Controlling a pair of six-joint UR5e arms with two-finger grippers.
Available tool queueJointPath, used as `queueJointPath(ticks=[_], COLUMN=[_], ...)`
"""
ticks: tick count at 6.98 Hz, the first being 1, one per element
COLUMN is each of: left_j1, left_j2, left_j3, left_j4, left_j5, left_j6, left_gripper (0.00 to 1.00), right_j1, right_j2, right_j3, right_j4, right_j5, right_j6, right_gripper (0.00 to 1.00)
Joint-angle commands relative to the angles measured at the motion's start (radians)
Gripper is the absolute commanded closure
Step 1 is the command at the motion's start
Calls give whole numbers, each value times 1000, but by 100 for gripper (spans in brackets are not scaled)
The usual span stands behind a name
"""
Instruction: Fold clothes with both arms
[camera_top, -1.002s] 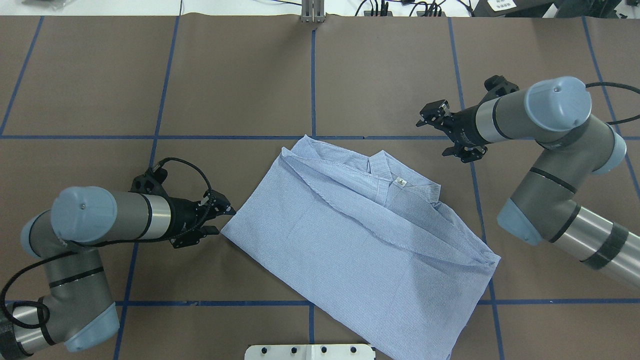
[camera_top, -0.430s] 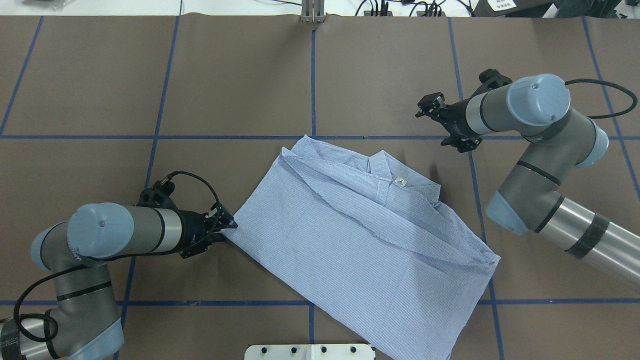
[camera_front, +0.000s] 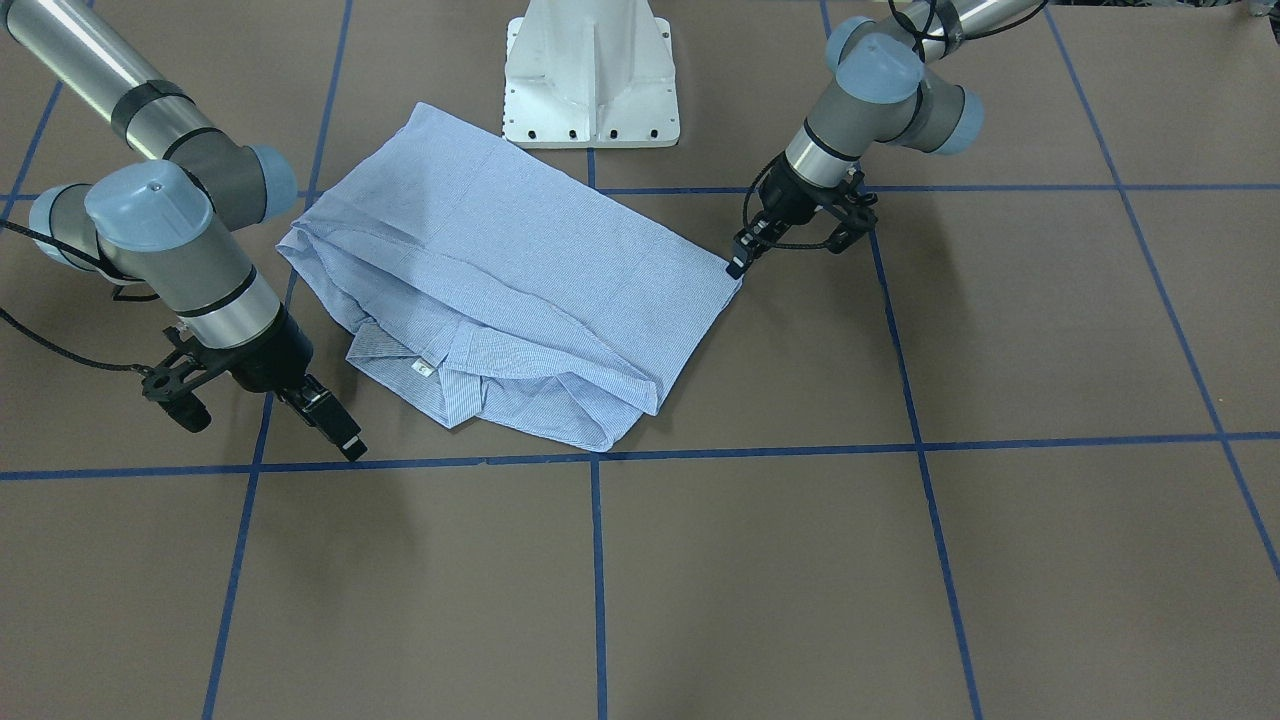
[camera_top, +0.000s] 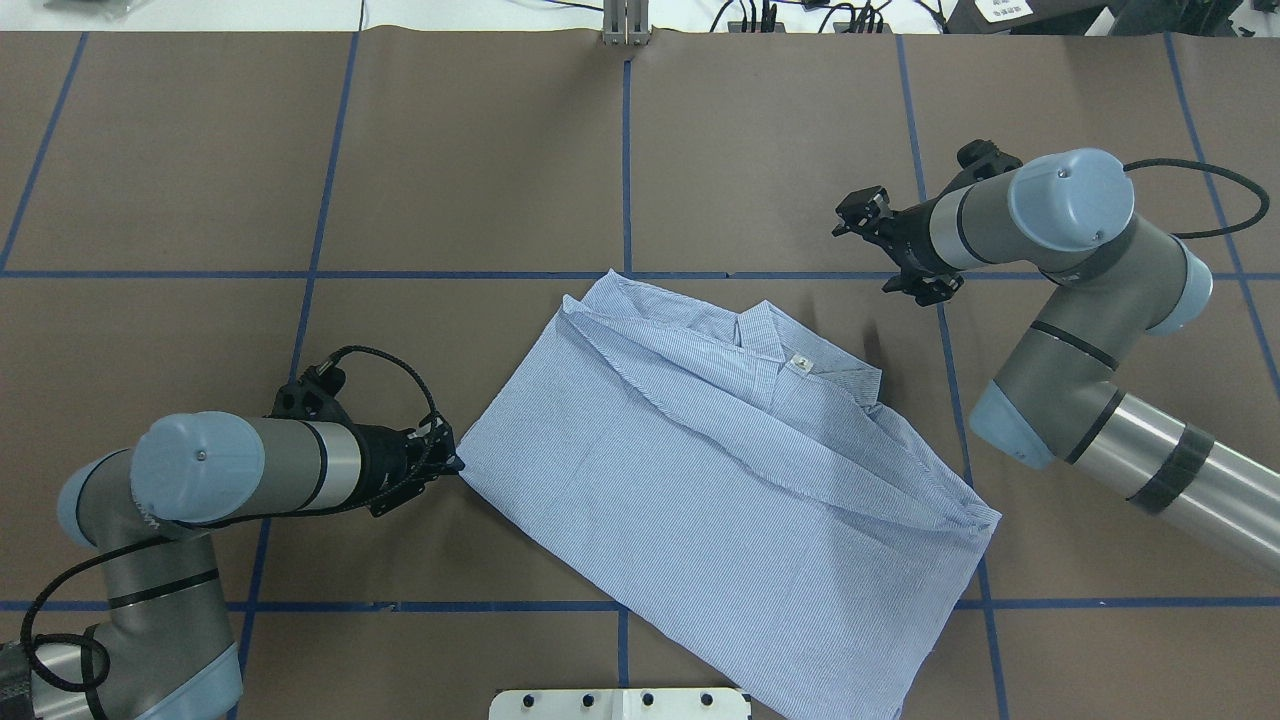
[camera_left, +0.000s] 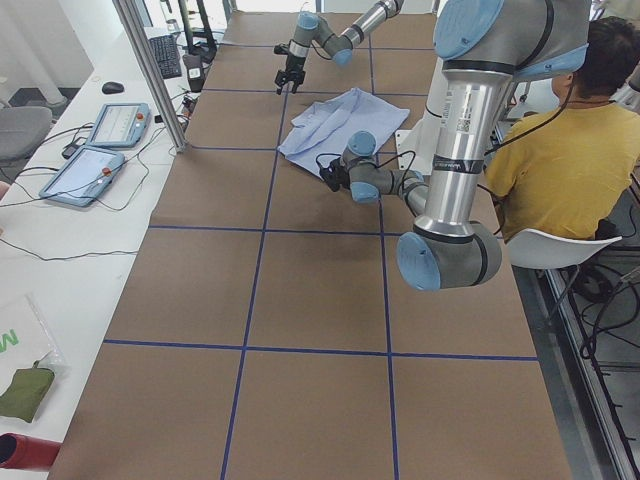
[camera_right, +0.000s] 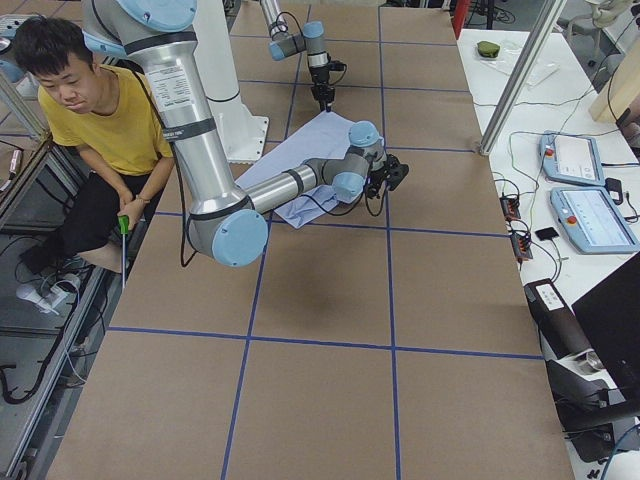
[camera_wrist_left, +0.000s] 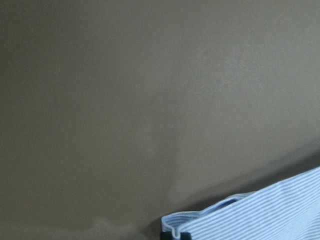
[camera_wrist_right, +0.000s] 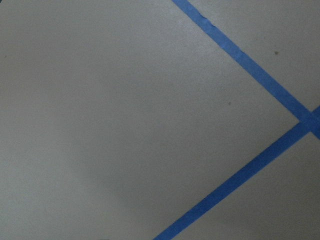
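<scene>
The light blue-and-white striped shirt (camera_top: 720, 480) lies folded flat on the brown table, collar and small white label (camera_top: 798, 364) facing up. My left gripper (camera_top: 450, 463) sits low at the shirt's left corner, its fingers drawn together on the hem. The left wrist view shows that hem corner (camera_wrist_left: 200, 225) against a dark fingertip. From the front, the left gripper (camera_front: 737, 266) meets the same corner of the shirt (camera_front: 500, 270). My right gripper (camera_top: 888, 252) hovers open over bare table beyond the collar, apart from the cloth. Its fingers (camera_front: 335, 425) hold nothing.
The white pedestal base (camera_front: 590, 80) stands behind the shirt's tail. Blue tape lines (camera_top: 625, 170) grid the table. A seated person in a yellow top (camera_left: 555, 170) is beside the robot. Control tablets (camera_left: 100, 150) and cables lie on the white side bench.
My left gripper slid in to the shirt's left corner and its fingers closed there. The right arm drew back a little toward the far side, then held still.
</scene>
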Motion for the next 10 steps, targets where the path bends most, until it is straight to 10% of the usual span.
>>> queueJointPath(ticks=[1,9,10], left_j1=[-15,-391,-394], left_j2=[48,-651,-653], left_j3=[-49,816,812], left_j4=[37,-94,-96], left_j5=[7,15,16], left_j6=[147,460,471], left_gripper=[100,90,1], right_j1=[0,-11,-21], right_j2=[6,30,41], right_j3=[-3,-8,-6], right_j4=[0,2,3], right_j5=[0,0,-3], right_j6=[8,22,21], right_gripper=[0,0,0])
